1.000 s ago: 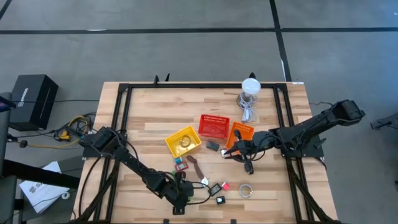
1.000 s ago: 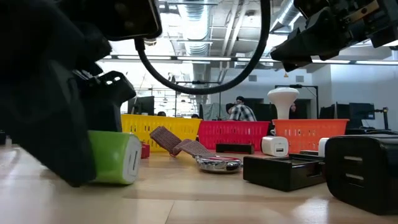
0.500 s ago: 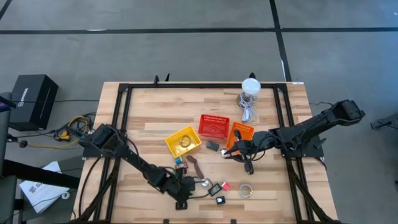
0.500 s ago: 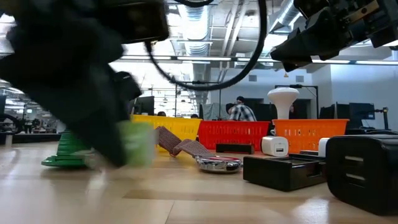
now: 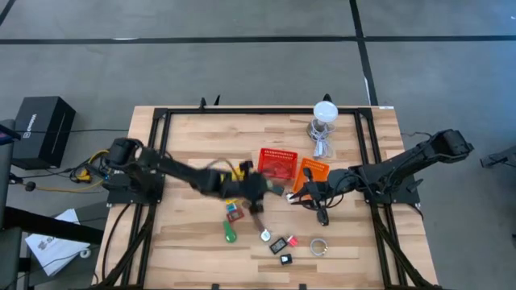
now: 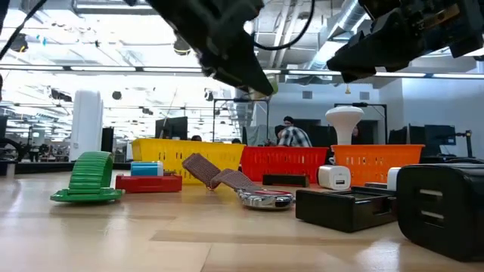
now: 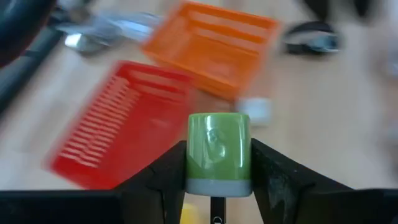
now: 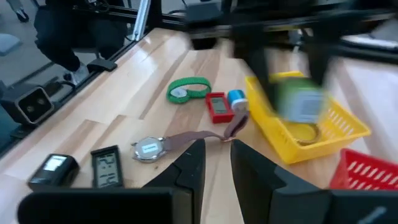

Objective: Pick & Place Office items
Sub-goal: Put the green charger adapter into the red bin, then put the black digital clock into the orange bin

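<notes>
The left arm stretches across the middle of the counter (image 5: pixel 185 137), and its gripper (image 7: pixel 219 186) is clamped on a small green block with a pale base (image 7: pixel 219 152), one dark finger pressed to each side. It carries the block in the air over the near edge of the yellow basket (image 8: pixel 308 134), just beside the red basket (image 5: pixel 277 163) and the orange basket (image 5: pixel 311 174). In the low view the gripper hangs well above the wood. The right gripper (image 8: pixel 216 165) hovers near the front of the orange basket with its jaws set narrow and nothing between them. The other small items lie spread over the front half of the counter: a green wristwatch with a looped strap, a red case with a blue piece on top (image 6: pixel 148 178) beside it, a watch with a brown strap (image 8: pixel 163 145) lying flat, a small black display unit (image 8: pixel 106 167), a black box (image 8: pixel 54 169), a tiny red piece (image 5: pixel 293 241) and a small ring (image 5: pixel 319 247). A white charger cube (image 6: pixel 333 177) sits in front of the orange basket. At the far edge stands a white-topped lamp with a coiled cable (image 5: pixel 323 121). A person (image 6: pixel 291 134) is visible in the room beyond the counter.
</notes>
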